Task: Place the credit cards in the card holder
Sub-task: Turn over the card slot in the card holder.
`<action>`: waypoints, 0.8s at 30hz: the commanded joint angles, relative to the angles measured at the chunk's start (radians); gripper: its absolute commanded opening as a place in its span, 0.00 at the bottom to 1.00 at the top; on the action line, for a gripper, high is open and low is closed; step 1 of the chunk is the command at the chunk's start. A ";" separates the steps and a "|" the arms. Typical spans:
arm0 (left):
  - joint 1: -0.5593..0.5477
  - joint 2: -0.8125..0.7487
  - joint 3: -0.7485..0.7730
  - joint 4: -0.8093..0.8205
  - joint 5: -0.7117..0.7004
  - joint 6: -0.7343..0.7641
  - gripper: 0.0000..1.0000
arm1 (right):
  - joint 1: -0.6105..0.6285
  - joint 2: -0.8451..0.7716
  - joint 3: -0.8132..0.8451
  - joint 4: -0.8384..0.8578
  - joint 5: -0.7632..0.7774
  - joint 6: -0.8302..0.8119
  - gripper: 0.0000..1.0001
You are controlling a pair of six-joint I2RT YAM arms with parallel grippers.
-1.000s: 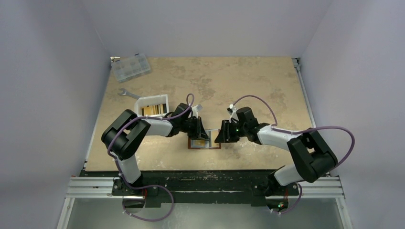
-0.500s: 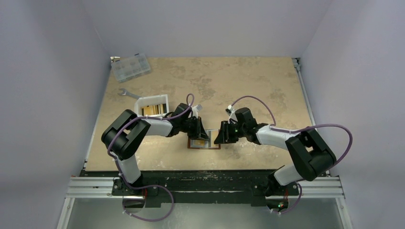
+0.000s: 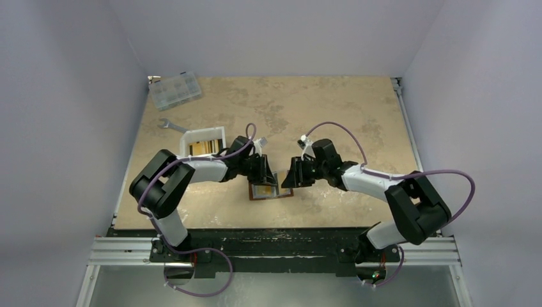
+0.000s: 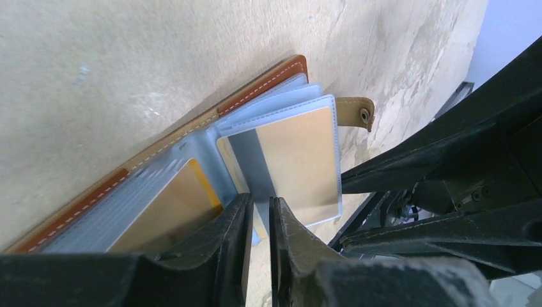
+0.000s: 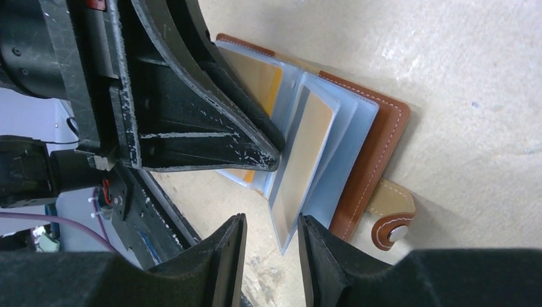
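Seen from overhead, both arms bend inward over the card holder [image 3: 270, 191]. It lies open on the table [image 3: 332, 109], directly below and between the two pincers.

The left pincer [image 4: 259, 203] points down at the holder's middle, its fingers almost together with only a thin slit between them. A clear plastic leaf [image 4: 255, 160] carrying a gold card [image 4: 300, 160] with a grey stripe runs right up to that slit. I cannot tell whether the fingers actually pinch it. Just left of this pincer's tips, an orange-yellow card [image 4: 176, 204] sits in a flat pocket. Past the tips, the holder's brown stitched cover lies on the table, and its snap tab [image 4: 359, 114] sticks out to the right.

The right pincer [image 5: 271, 220] faces the left one, close but apart, with its fingers parted a little. In its own camera the leaf stands tilted, its near corner pointing into that gap. One left fingertip appears to meet the leaf's far side.

Behind the left pincer and close to it, I see a white tray [image 3: 203, 132]. A wrench [image 3: 170, 125] lies beyond the tray, and a clear box [image 3: 174, 89] sits at the far corner.
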 commanded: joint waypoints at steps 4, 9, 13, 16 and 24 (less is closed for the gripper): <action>0.066 -0.126 0.016 -0.047 -0.006 0.025 0.26 | 0.016 0.073 0.095 0.045 -0.042 -0.033 0.43; 0.133 -0.234 0.012 -0.111 0.022 0.033 0.29 | 0.044 0.104 0.137 0.043 -0.046 -0.039 0.43; 0.189 -0.356 0.034 -0.244 0.025 0.074 0.30 | 0.093 0.117 0.193 0.012 -0.017 -0.053 0.47; 0.246 -0.432 0.064 -0.340 0.020 0.117 0.31 | 0.154 0.143 0.265 -0.020 0.020 -0.073 0.53; 0.364 -0.520 0.088 -0.425 0.080 0.154 0.32 | 0.184 0.209 0.333 -0.027 0.015 -0.067 0.68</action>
